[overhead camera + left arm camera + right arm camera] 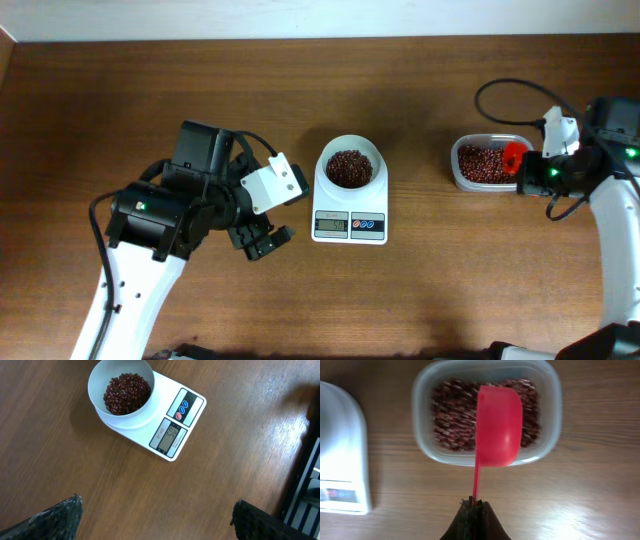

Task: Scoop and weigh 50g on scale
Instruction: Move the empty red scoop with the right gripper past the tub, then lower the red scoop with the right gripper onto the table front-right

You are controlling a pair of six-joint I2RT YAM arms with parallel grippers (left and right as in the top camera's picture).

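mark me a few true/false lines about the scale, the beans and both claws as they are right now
1. The bowl on the scale has beans in it. True.
2. The scoop lies flat on the table beside the scale. False: the right claw is shut on its handle and holds it over the tub.
3. The left claw is open and holds nothing. True.
4. The tub is empty. False: more beans lie in it.
5. In the overhead view the tub stands left of the scale. False: it stands to the right of it.
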